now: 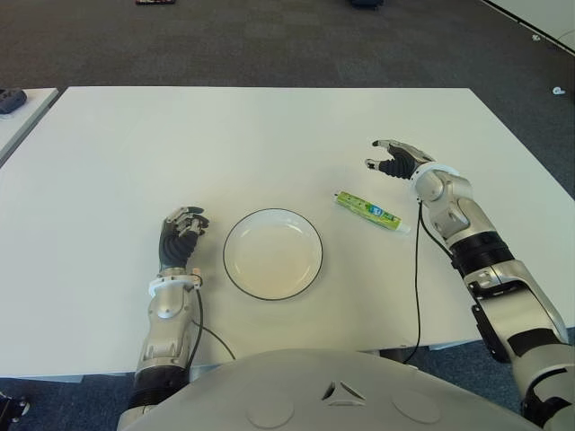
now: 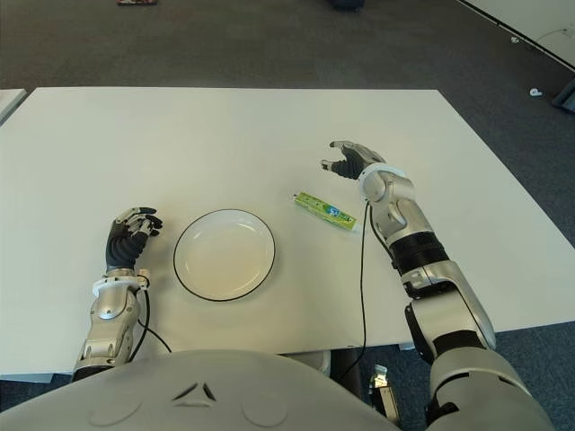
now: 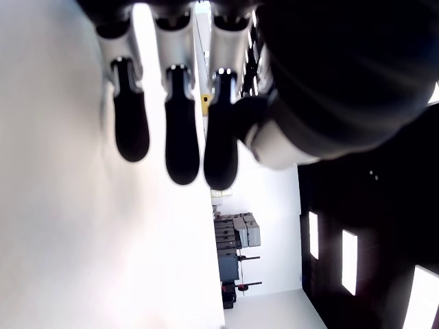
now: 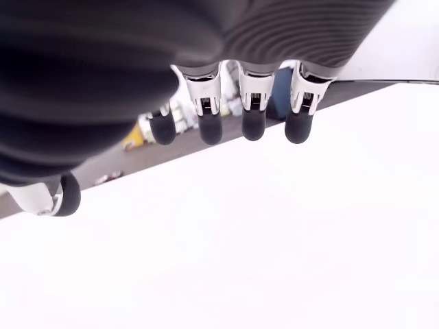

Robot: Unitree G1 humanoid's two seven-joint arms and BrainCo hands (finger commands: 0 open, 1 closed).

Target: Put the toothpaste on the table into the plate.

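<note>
A green toothpaste tube (image 1: 367, 209) lies flat on the white table (image 1: 269, 135), just right of a white plate (image 1: 272, 253) with a dark rim. The plate holds nothing. My right hand (image 1: 392, 159) hovers a little behind and to the right of the tube, fingers spread and holding nothing; its wrist view shows only its fingertips (image 4: 252, 127) over bare table. My left hand (image 1: 182, 230) shows to the left of the plate, fingers curled, with nothing in it.
A black cable (image 1: 418, 269) runs along the right forearm down past the table's front edge. A second white table (image 1: 18, 117) with a dark object (image 1: 11, 99) stands at the far left. Dark carpet (image 1: 269, 40) surrounds the table.
</note>
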